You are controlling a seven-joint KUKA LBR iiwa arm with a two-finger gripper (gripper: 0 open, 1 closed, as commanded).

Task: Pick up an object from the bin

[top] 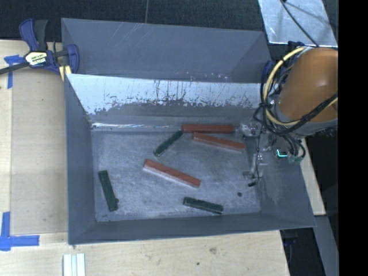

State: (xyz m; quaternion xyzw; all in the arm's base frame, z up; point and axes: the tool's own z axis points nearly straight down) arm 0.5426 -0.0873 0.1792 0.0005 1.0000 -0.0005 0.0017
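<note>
Orange wrist cover (305,85) fills your right frame edge, arm reaching down-left into bin (172,56). Gripper (253,180) hangs near-vertical above floor, fingers narrow, holding nothing. Reddish bar (218,142) near, upper left; dark green bar (202,205) lower left.

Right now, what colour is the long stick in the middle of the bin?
The stick is reddish-brown, clearest in the camera view.

Bin (167,50): grey metal, matt; far wall scratched, floor dull and grainy. Reddish bars (171,173) and dark green bars (107,191): matt, smooth. Orange arm cover (307,85): glossy.
</note>
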